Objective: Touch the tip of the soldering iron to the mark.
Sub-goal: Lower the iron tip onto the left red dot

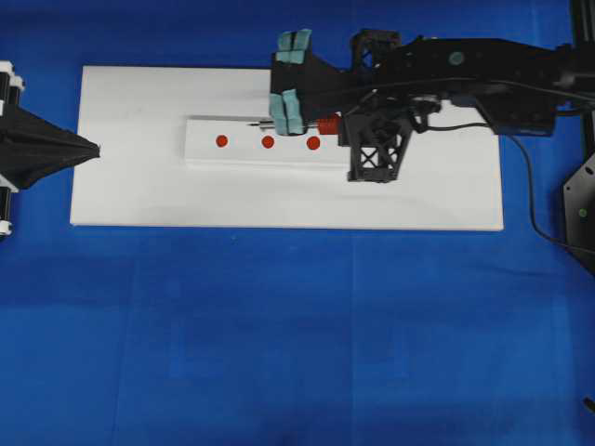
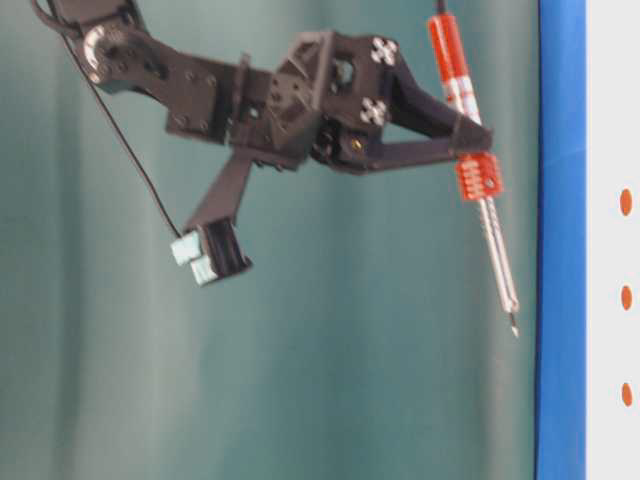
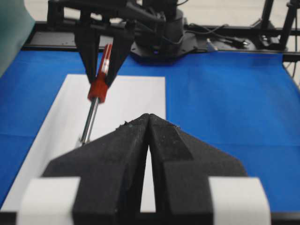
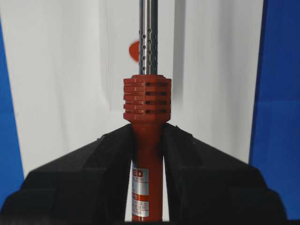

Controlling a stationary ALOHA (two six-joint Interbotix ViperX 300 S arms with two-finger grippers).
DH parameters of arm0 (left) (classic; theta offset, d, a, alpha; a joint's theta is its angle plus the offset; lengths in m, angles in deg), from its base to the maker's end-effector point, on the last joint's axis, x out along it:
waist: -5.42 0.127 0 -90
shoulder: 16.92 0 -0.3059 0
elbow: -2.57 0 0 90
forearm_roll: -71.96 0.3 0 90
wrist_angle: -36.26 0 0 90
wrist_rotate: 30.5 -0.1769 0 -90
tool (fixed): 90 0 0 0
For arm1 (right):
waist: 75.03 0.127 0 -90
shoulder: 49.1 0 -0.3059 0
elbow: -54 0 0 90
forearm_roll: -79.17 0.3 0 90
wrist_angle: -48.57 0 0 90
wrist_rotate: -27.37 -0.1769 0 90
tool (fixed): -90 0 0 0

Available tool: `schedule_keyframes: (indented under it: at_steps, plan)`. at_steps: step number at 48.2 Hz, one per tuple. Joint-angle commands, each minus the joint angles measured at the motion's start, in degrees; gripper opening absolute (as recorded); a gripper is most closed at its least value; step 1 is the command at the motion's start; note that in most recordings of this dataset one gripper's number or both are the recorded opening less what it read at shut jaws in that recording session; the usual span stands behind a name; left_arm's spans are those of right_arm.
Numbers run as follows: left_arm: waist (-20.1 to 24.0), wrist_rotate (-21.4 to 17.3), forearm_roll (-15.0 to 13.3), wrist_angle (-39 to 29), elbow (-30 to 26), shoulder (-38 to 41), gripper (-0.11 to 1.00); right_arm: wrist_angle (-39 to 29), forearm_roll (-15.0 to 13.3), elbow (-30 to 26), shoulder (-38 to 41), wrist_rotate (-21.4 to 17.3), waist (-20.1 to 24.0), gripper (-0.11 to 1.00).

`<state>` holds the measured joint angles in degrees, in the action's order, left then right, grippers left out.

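The soldering iron [image 4: 146, 98] has an orange-red ribbed handle and a thin silver shaft. My right gripper [image 4: 147, 136] is shut on its handle. In the table-level view the iron [image 2: 478, 180] slants tip-first toward the white board [image 2: 610, 100], with the tip [image 2: 514, 328] still apart from it. Three red marks [image 1: 268, 142] sit in a row on a raised white strip [image 1: 204, 153]. From overhead the tip [image 1: 253, 123] lies over the strip's far edge, just past the middle mark. My left gripper [image 1: 88, 149] is shut and empty at the board's left edge, and shows shut in its own view [image 3: 149, 117].
The white board [image 1: 139, 102] lies on a blue cloth [image 1: 279, 325]. The iron's black cord [image 1: 530, 186] trails off to the right. The right arm's black frame [image 1: 376, 153] hangs over the strip's right end.
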<state>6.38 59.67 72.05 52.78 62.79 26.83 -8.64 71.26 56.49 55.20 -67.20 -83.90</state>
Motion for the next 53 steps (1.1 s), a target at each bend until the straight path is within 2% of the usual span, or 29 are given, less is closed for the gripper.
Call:
schedule_keyframes:
  at_steps: [1,29,53]
  plan:
    - [0.00,0.00,0.00,0.18,-0.62,0.26,0.00,1.05,0.09,-2.11,0.70,-0.09,0.00,0.06]
    - [0.09,0.00,0.00,0.26,-0.18,0.35,0.00,2.02,0.00,-8.53,11.78,0.35,0.00,0.06]
    - [0.00,0.00,0.00,0.26,0.00,0.26,0.00,1.93,0.00,-8.96,13.01,0.44,-0.18,0.06]
